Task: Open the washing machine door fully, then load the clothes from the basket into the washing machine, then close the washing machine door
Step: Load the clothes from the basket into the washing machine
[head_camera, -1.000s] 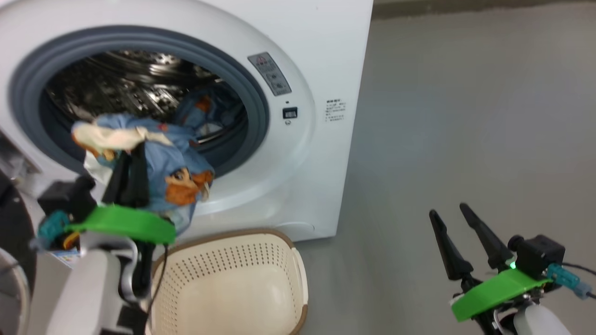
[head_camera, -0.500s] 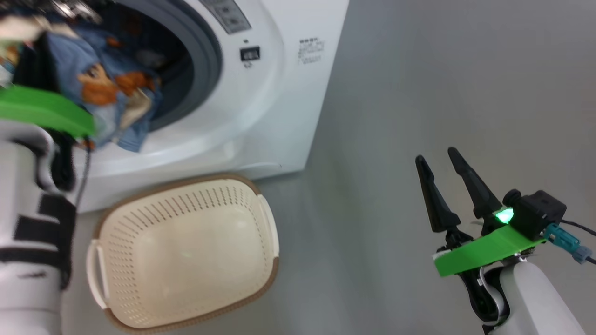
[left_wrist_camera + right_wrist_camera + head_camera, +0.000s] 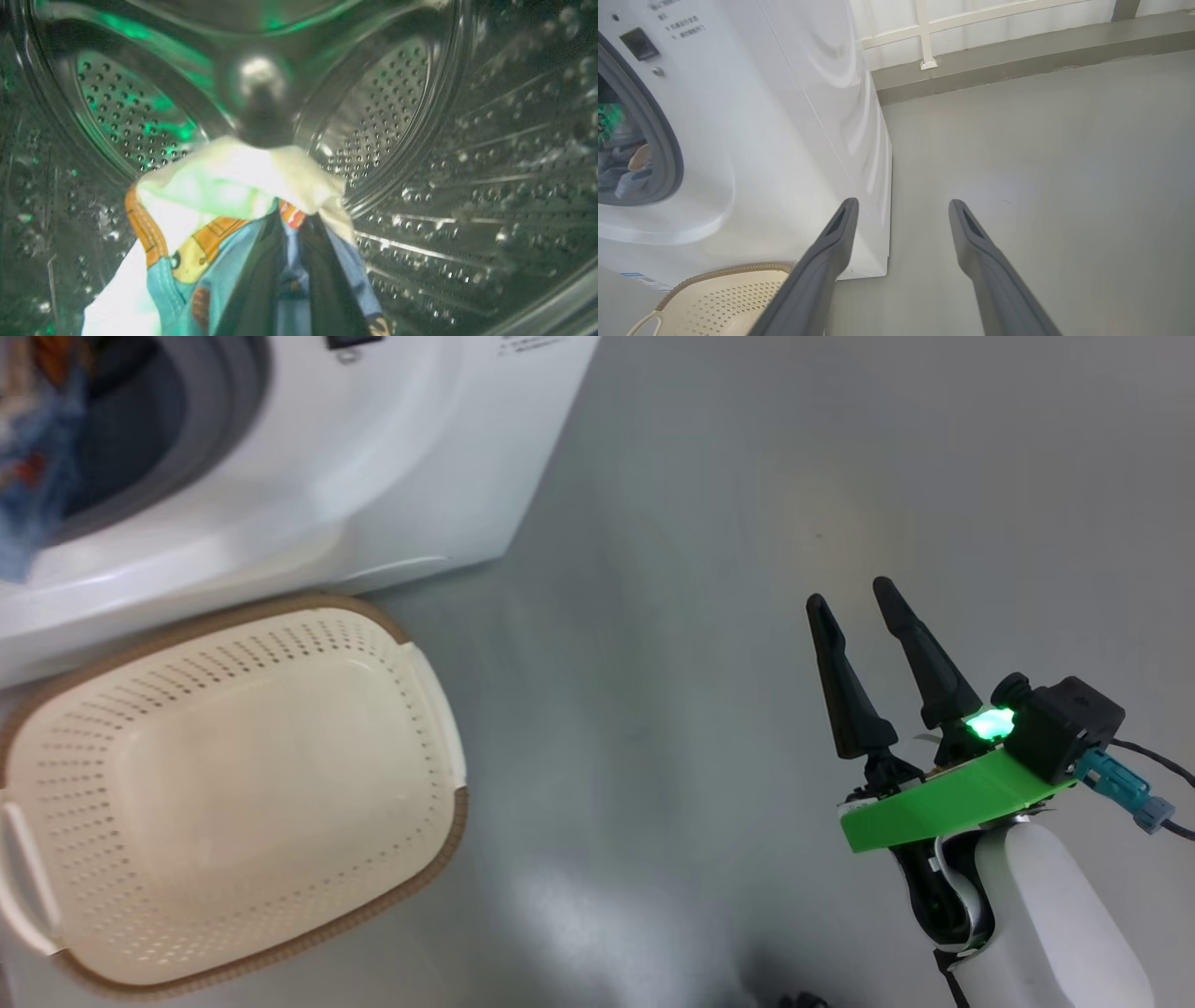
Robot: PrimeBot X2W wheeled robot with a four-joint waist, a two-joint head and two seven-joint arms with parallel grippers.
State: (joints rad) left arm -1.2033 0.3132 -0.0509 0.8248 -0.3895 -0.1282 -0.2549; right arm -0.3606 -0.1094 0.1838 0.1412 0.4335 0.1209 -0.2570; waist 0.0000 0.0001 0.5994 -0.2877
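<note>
Inspector: Location of the load?

Witness: Inside the big white front-loading washing machine (image 3: pixel 373 476). The soft blue clothes (image 3: pixel 219 210), printed in orange with a cream-white panel, hang within the perforated steel drum (image 3: pixel 402 112). They are pinched by the left gripper (image 3: pixel 293 223) — its two dark fingers nearly together, limp cloth bunched over and between them.

Inspector: Bearing for the coming move?

Witness: The fingers point straight at the domed metal hub (image 3: pixel 261 93) on the drum's back wall. The fabric trails down and back toward the wrist, so its long axis runs along the fingers. I judge that letting go here would drop it onto the drum wall below, past the grey rubber ring (image 3: pixel 668 154).

Inspector: Other arm?

Witness: The right gripper (image 3: pixel 850 595) stands spread wide, holding nothing, over the smooth grey floor (image 3: pixel 672 523), well apart from the opening. The left arm is plainly the nearer.

Inspector: Source container?

Witness: The cream-white perforated plastic basket (image 3: pixel 280 644) with a brown rim sits just in front of the machine — its bare bottom shows, so I take this for the last item.
</note>
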